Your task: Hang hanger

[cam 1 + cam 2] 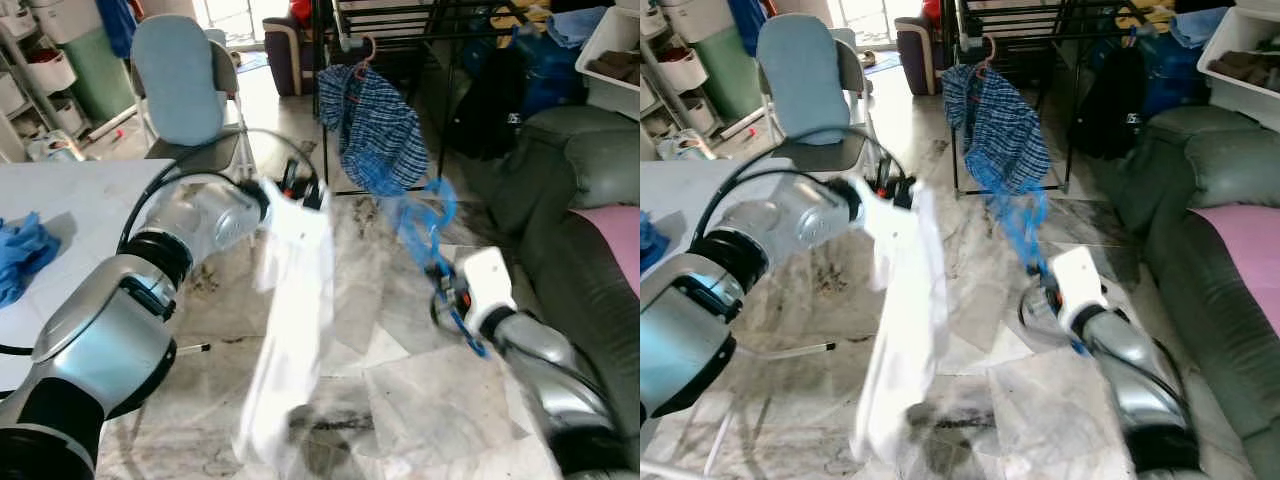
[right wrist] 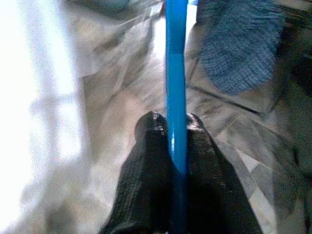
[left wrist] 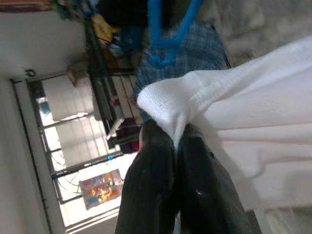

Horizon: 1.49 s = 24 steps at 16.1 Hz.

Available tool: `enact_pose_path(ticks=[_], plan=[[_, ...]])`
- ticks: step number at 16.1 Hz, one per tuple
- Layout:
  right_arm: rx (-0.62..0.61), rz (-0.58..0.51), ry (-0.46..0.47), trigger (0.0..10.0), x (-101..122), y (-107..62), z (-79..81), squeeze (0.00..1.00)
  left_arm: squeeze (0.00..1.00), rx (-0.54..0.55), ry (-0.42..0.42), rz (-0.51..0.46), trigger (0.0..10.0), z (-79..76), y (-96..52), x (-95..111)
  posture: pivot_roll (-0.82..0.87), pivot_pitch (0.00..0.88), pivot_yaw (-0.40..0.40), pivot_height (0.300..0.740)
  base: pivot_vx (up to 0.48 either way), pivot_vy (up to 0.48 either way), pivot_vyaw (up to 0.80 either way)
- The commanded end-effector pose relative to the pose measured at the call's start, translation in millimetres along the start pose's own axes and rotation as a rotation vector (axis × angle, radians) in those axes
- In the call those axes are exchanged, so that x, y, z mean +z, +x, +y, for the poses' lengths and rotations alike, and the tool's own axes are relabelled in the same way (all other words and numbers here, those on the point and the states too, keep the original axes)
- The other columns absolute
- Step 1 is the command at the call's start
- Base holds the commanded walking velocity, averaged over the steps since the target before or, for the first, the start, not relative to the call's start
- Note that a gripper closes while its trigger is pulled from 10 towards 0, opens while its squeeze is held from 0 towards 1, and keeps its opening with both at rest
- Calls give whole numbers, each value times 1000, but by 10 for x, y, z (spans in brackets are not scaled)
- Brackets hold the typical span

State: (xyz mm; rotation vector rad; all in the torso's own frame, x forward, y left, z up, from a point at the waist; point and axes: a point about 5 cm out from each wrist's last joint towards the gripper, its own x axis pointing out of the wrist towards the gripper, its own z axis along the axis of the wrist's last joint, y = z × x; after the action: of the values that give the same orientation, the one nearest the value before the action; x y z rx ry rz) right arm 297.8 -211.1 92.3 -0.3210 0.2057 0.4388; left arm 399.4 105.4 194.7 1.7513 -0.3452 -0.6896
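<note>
My left gripper (image 1: 300, 192) is shut on the top hem of a white garment (image 1: 295, 320), which hangs down long over the floor. In the left wrist view the hem (image 3: 161, 105) is bunched between the fingers (image 3: 151, 161). A little to the right, my right gripper (image 1: 440, 275) is shut on a blue plastic hanger (image 1: 425, 225), blurred and pointing upward. The right wrist view shows the hanger bar (image 2: 176, 58) clamped between the pads (image 2: 151, 141). Beyond stands a black drying rack (image 1: 440, 20) with a blue plaid garment (image 1: 370, 125) hung on it.
A pale blue chair (image 1: 180, 80) stands at the back left. On my left, the white table (image 1: 80, 200) carries a blue cloth (image 1: 25, 255). A grey sofa (image 1: 580, 230) with a pink cushion (image 1: 615, 235) lines the right side. Marble floor lies between.
</note>
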Motion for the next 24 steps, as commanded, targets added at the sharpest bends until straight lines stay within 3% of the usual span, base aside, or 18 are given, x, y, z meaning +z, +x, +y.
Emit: enact_pose_path(ticks=[1, 4, 6, 9, 10, 11, 12, 13, 14, 15, 17, 18, 19, 20, 22, 24], plan=[[64, 4, -34, 10000, 52, -83, -21, 0, 0, 51, 47, 20, 10000, 106, -32, -82, -182, 0, 83, 740, 0, 0, 0], [217, 61, -113, 10000, 42, -369, -146, 0, 0, 32, 71, 46, 10000, -31, -89, -165, -192, 0, 89, 740, 0, 0, 0], [284, 75, -117, 10000, 103, -473, -231, 0, 0, 29, 74, 35, 10000, -70, -101, -164, -193, 0, 90, 740, 0, 0, 0], [401, 91, -119, 10000, 200, -557, -268, 0, 0, 44, 75, -64, 10000, -101, -97, -56, -195, 0, 91, 740, 0, 0, 0], [386, 93, -153, 10000, 233, -564, -323, 0, 0, 12, 26, -95, 10000, -140, -103, -22, -195, 0, 91, 740, 0, 0, 0], [343, 88, -182, 10000, 266, -555, -407, 0, 0, -48, -112, -108, 10000, -195, -107, 5, -197, 0, 97, 740, 0, 0, 0], [211, 49, -208, 10000, 354, -493, -577, 0, 0, -113, -411, -113, 10000, -275, -85, 55, -197, 0, 103, 740, 0, 0, 0], [53, -20, -220, 10000, 461, -406, -694, 0, 0, -71, -740, -107, 10000, -275, -26, 97, -197, 0, 103, 740, 0, 0, 0], [6, -41, -203, 10000, 487, -372, -706, 0, 0, -45, -834, -116, 10000, -306, -6, 136, -200, 0, 109, 740, 0, 0, 0], [7, -57, -203, 10000, 497, -355, -668, 0, 0, -38, -874, -129, 10000, -354, 0, 177, -200, 0, 109, 740, 0, 0, 0], [106, -43, -195, 10000, 465, -352, -522, 0, 0, -46, -836, -177, 10000, -471, -20, 272, -200, 0, 100, 740, 0, 0, 0], [151, -29, -211, 10000, 444, -357, -480, 0, 0, -40, -874, -182, 10000, -488, -22, 279, -196, 0, 97, 740, 0, 0, 0], [116, -31, -225, 10000, 447, -322, -530, 0, 0, -8, -1045, -166, 10000, -461, -10, 235, -194, 0, 98, 740, 0, 0, 0], [31, -53, -201, 10000, 486, -257, -608, 0, 0, 74, -1321, -134, 10000, -450, 19, 191, -193, 0, 104, 740, 0, 0, 0], [-123, -121, -87, 10000, 563, -145, -630, 0, 0, 208, -1657, -57, 10000, -546, 59, 202, -195, 0, 105, 740, 0, 0, 0], [-110, -163, -10, 10000, 582, -59, -482, 0, 0, 214, -1698, -67, 10000, -679, 65, 324, -192, 0, 86, 740, 0, 0, 0]])
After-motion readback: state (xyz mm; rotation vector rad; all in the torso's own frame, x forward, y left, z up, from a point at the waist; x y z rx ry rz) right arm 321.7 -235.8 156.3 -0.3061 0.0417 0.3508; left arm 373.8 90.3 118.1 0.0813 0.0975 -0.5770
